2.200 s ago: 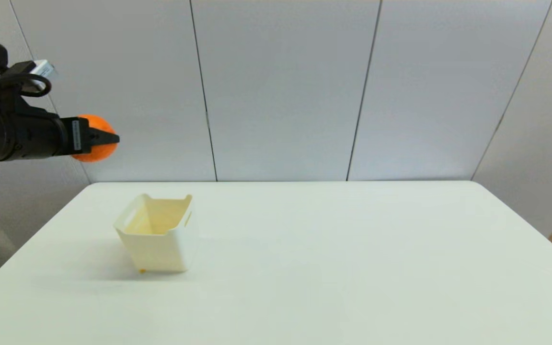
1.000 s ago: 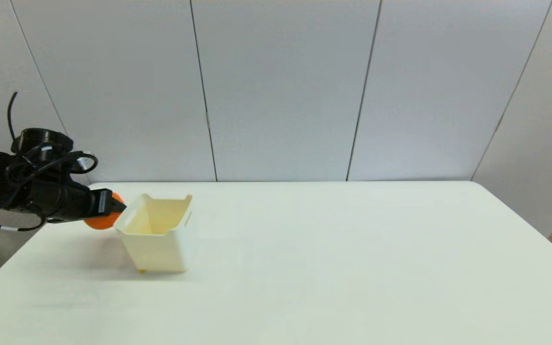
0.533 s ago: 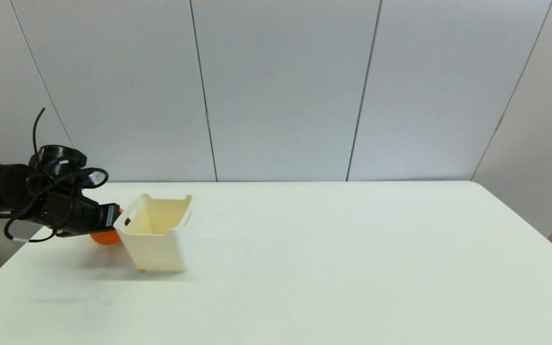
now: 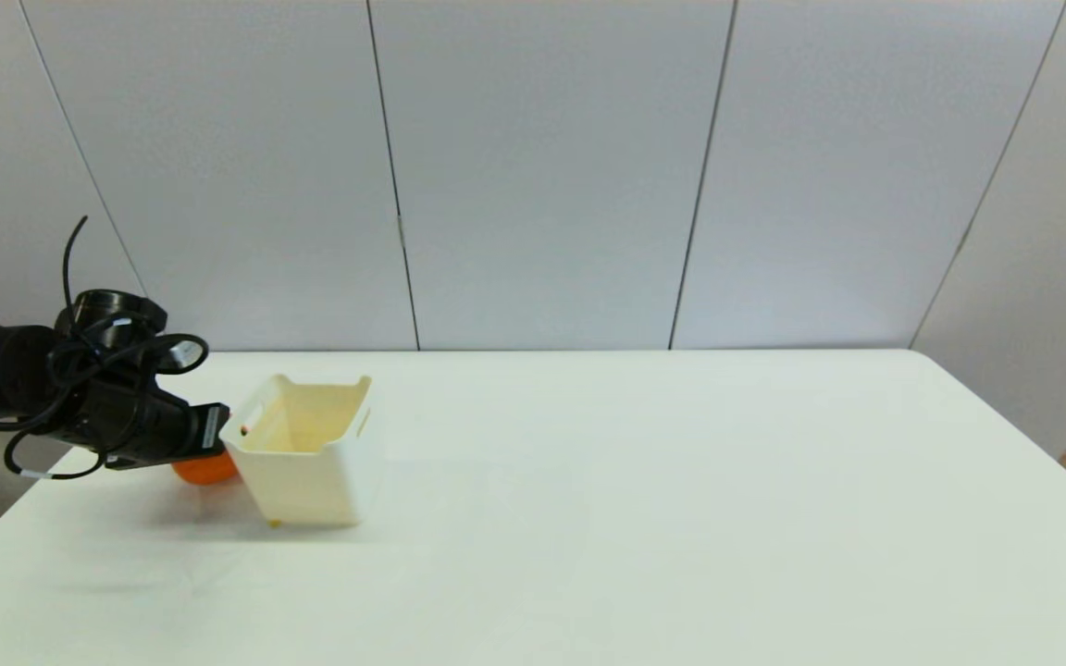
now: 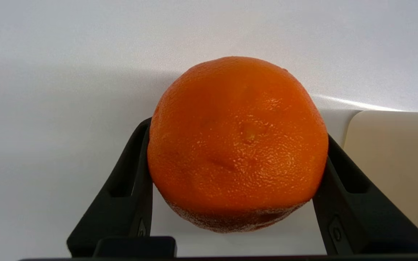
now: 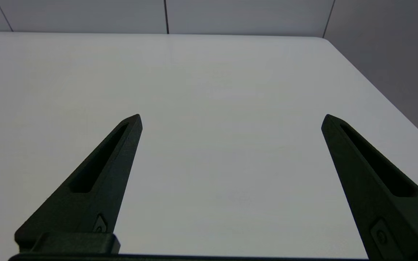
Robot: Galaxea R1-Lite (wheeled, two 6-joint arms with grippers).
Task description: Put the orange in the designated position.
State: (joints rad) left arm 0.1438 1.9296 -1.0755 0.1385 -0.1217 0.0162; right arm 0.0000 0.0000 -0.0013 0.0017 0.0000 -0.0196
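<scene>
The orange (image 5: 238, 145) is round, bright and dimpled, and my left gripper (image 5: 238, 132) is shut on it, one black finger (image 5: 132, 181) on each side. In the head view the orange (image 4: 204, 470) sits low over the table, right against the left side of the cream plastic bin (image 4: 306, 481), with my left gripper (image 4: 215, 432) above it at the bin's rim. I cannot tell whether the orange touches the table. The bin's wall (image 5: 394, 174) shows beside the orange in the left wrist view. My right gripper (image 6: 230, 117) is open over bare table and is out of the head view.
The white table (image 4: 644, 518) stretches wide to the right of the bin. Grey wall panels stand behind its far edge. The table's left edge lies just under my left arm (image 4: 24, 384).
My left gripper came down with the orange from well above the table to the bin's left side. In the last half second it sank only slightly. The bin has not moved.
</scene>
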